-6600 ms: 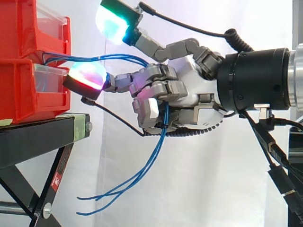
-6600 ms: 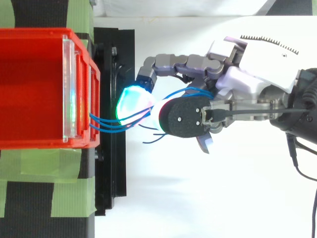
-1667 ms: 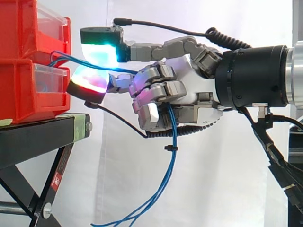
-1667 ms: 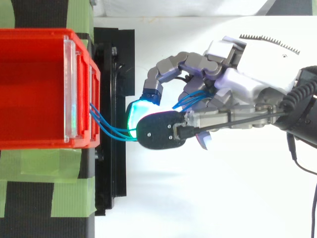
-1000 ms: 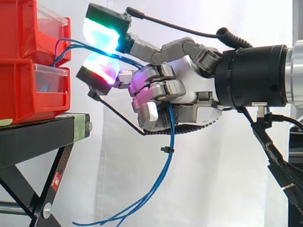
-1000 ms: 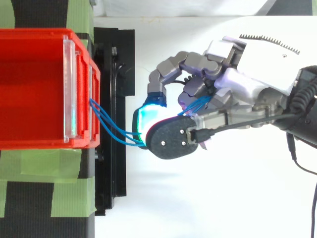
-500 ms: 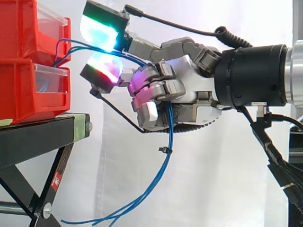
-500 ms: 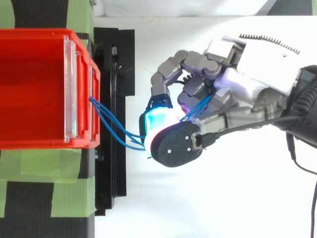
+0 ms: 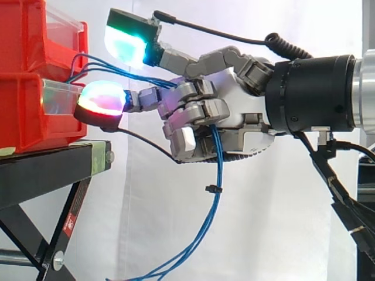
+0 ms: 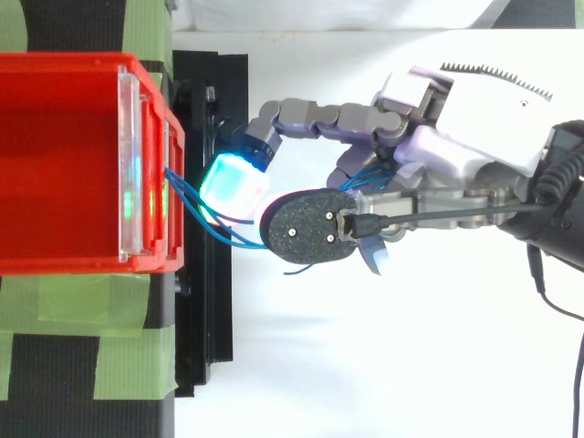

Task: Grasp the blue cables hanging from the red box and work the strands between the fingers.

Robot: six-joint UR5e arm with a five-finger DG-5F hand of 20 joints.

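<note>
Thin blue cables (image 9: 214, 199) leave the stacked red bins (image 9: 23, 111) between the upper and lower box. They run right into my hand (image 9: 234, 126), then hang down past the stand. The lower fingers are curled round the strands just in front of the palm. One finger is stretched toward the bin, its red-and-cyan pad (image 9: 101, 100) close to the lower drawer front. Another finger holds its green pad (image 9: 126, 38) above the cables. From above, the cables (image 10: 196, 214) bow out of the red bin (image 10: 64, 164) and pass under the hand (image 10: 438, 155).
The bins stand on a black stand (image 9: 47, 172) with green tape (image 10: 82, 338) on its top. A small black tie (image 9: 211, 188) sits on the hanging strands. A white curtain hangs behind, and the arm comes in from the right.
The lower finger has straightened and swung down toward the lower drawer, parting from the upper pad. The hanging strands have shifted slightly to the right. The arm has stayed in place.
</note>
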